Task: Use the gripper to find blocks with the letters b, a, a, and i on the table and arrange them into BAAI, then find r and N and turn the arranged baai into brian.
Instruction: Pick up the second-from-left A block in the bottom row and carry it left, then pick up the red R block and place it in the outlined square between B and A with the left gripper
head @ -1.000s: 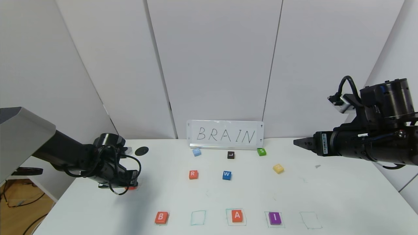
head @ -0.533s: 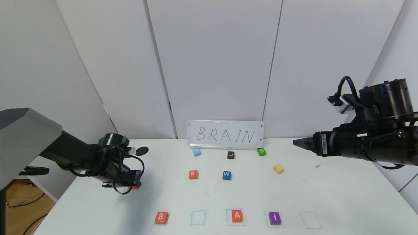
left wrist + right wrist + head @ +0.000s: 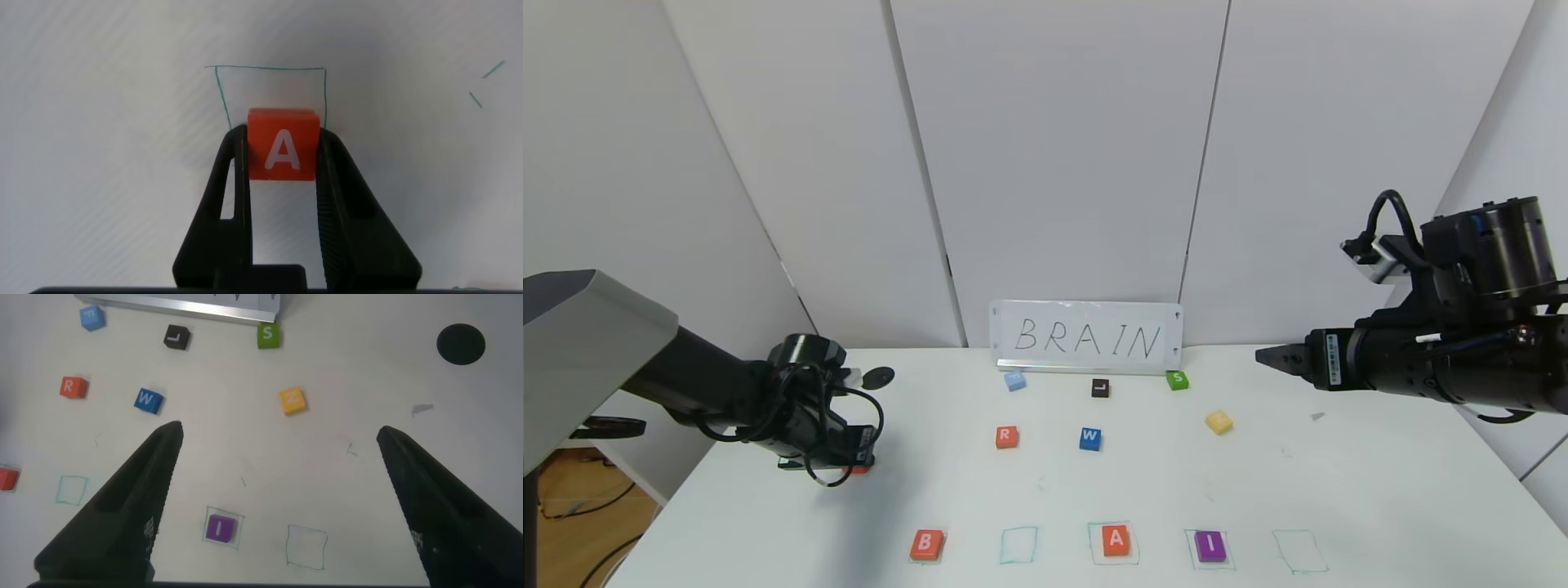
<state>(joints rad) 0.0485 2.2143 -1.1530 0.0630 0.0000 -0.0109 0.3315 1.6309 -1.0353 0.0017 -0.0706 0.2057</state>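
Left gripper clamped on orange A block at table's left; vacant square lying nearer and rightward, between B and placed A.

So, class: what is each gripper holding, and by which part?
The left gripper clamps the orange A block by its two opposite side edges. The right gripper is open, holding nothing.

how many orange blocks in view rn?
4: B front row left end; A in third square; R mid-table; second A clamped in left gripper at table's left side.
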